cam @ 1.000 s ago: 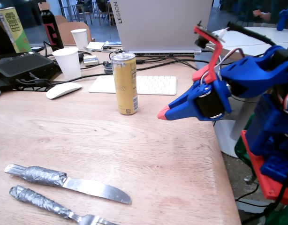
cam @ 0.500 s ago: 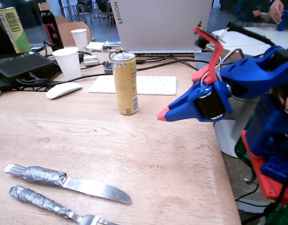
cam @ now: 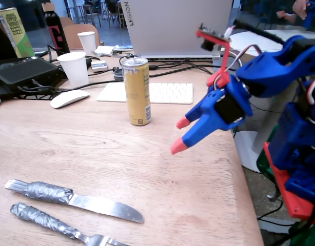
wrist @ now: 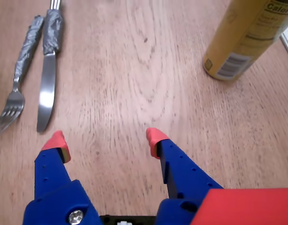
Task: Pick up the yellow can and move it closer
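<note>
The yellow can (cam: 137,91) stands upright on the wooden table (cam: 96,148), just in front of a white keyboard. It is tall, slim and golden with a silver top and a white label near its base. In the wrist view the yellow can (wrist: 242,40) fills the upper right corner. My blue gripper (cam: 180,135) with red fingertips hangs in the air to the right of the can, a short gap from it. Its fingers stand apart, with nothing between them. From the wrist view the gripper (wrist: 106,139) is open over bare wood.
A knife (cam: 75,199) and fork (cam: 55,225) with taped handles lie at the front left. Behind the can are a white keyboard (cam: 162,92), a mouse (cam: 69,98), two paper cups (cam: 74,68), a laptop (cam: 173,28) and a yellow-green carton (cam: 15,32). The table's right edge (cam: 244,179) is close under the arm.
</note>
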